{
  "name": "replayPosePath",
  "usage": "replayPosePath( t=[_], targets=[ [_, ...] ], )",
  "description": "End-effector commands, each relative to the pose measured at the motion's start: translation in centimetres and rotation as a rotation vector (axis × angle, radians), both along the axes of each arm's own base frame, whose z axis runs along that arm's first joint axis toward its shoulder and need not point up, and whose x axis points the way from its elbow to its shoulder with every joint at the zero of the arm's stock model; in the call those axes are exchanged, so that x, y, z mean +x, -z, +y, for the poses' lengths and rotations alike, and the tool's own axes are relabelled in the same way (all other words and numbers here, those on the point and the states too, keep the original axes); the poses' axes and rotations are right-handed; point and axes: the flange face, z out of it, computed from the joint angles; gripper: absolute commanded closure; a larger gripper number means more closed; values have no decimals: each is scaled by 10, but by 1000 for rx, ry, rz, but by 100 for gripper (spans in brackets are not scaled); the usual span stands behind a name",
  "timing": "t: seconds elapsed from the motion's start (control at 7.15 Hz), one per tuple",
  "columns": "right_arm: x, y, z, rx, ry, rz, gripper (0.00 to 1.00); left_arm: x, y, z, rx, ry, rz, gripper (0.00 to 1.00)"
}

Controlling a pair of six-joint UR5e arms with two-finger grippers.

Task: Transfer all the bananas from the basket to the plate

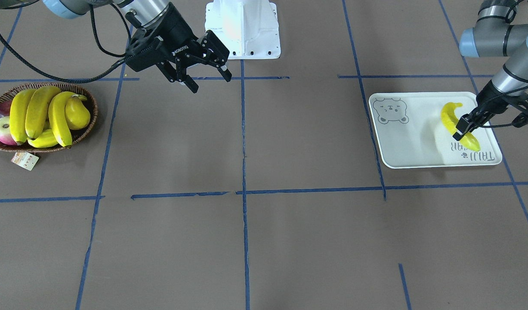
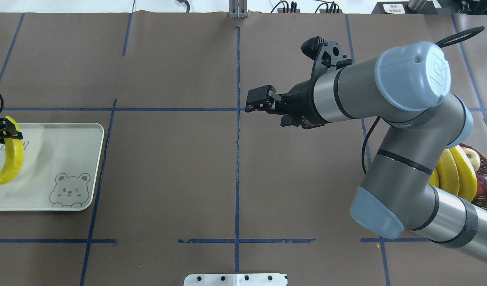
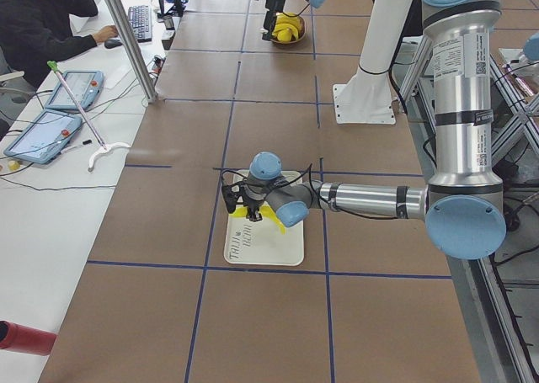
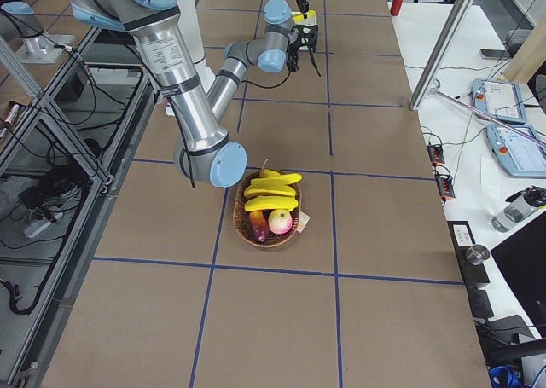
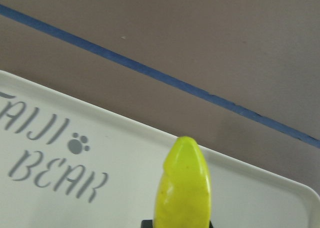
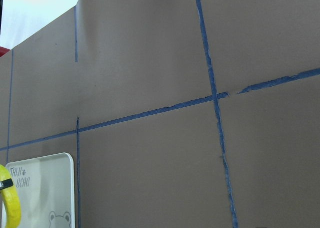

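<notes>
One banana (image 1: 448,117) hangs in the left jaws over the plate (image 1: 401,146), at the right of the front-facing view. The jaws are clamped across it about mid-length, and it tilts with its lower tip down by the lettering at the plate's near right corner; I cannot tell whether that tip touches the plate. Four more bananas (image 1: 38,110) lie together in the basket (image 1: 81,134) at the left of the same view, touching one another, with a pear (image 1: 76,114) against the rightmost one and an apple (image 1: 3,129) at the basket's left edge. The right jaws stand open and empty above the counter (image 1: 289,142), between the basket and the middle, well apart from the fruit. Judging by the gloss, the skins are smooth and likely slick, so a pinch near either tapered end would probably let a banana slide or swing. The thick middle, taken crosswise to the curve, looks like the surest hold and would balance the weight. Each seems light for these arms and stiff enough to hold its shape, though real fruit would bruise under a hard squeeze. In the basket the tight packing is the trouble: the uppermost banana offers the jaws the most room, while the one against the pear risks dragging the pear along.
</notes>
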Motion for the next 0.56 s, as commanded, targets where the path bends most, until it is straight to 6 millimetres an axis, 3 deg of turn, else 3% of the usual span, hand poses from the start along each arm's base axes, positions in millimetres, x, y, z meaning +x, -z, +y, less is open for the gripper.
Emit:
replayPosePath(
  t=[0.0,0.42],
  targets=[
    [0,-2,-1,-2,-2,3,0,-6,-33,2,11,-22,-66,100],
    [-1,-1,0,-1,0,2,0,-13,-44,11,29,-49,-88,100]
  ],
)
